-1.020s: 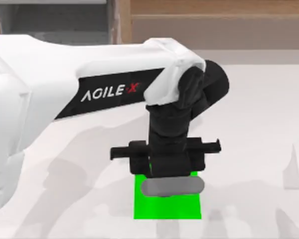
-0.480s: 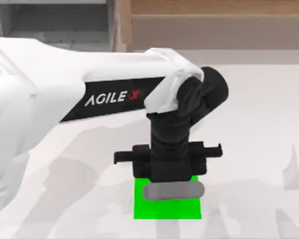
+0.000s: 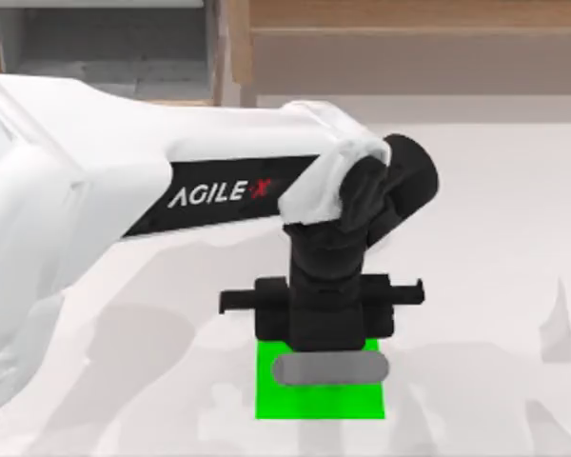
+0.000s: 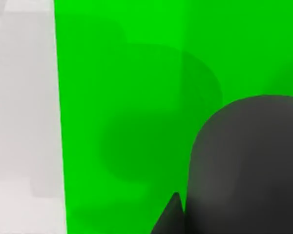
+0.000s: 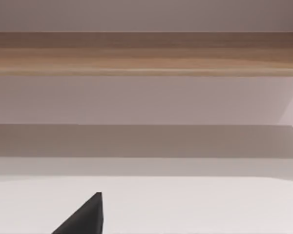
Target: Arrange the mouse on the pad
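The pad (image 3: 305, 400) is a flat bright green square on the table, near the front edge in the top view. My left gripper (image 3: 325, 345) hangs straight down over the pad's far half, shut on the mouse (image 3: 329, 368), the gripper's camera a dark grey oval lying crosswise over the green. In the left wrist view the mouse (image 4: 244, 165) bulks large just above the pad (image 4: 127, 97) and casts a shadow on it, beside a black fingertip (image 4: 170, 218). A dark part of my right gripper (image 5: 85, 217) shows over bare table in the right wrist view.
The left arm's white link (image 3: 171, 200) reaches across the table from the left. A wooden ledge (image 3: 409, 38) runs along the back wall. The pale tabletop (image 3: 495, 238) spreads around the pad on all sides.
My left gripper has carried the mouse a little nearer the table's front, over the pad, and seems slightly lower.
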